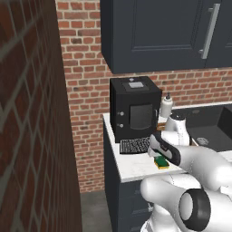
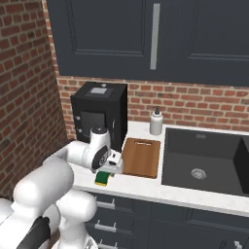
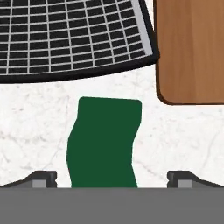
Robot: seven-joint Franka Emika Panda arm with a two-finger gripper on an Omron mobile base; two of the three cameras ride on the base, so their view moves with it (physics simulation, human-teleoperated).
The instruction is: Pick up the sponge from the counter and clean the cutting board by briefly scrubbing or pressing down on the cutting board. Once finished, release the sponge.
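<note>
Two dark fingertips (image 3: 41, 178) of the tool (image 3: 112, 179) stand wide apart, released, one on each side of the sponge (image 3: 104, 144), and neither touches it. Seen from the hand, the sponge shows its dark green top and lies flat on the white marbled table (image 3: 35, 127), below the tool. From the right base view the sponge (image 2: 102, 178) shows a yellow body under the green layer, and the tool (image 2: 111, 168) hangs just above it near the front edge of the table (image 2: 146, 187). From the left base view the sponge (image 1: 161, 162) sits beside the arm's dark wrist.

A brown wooden cutting board (image 2: 141, 157) lies flat on the table just beside the sponge, apart from it, between the black appliance (image 2: 99, 114) and the dark sink (image 2: 204, 163). A black grated tray (image 3: 70, 37) lies beyond the sponge at the foot of the appliance. A white soap bottle (image 2: 156, 121) stands upright behind the board by the brick wall.
</note>
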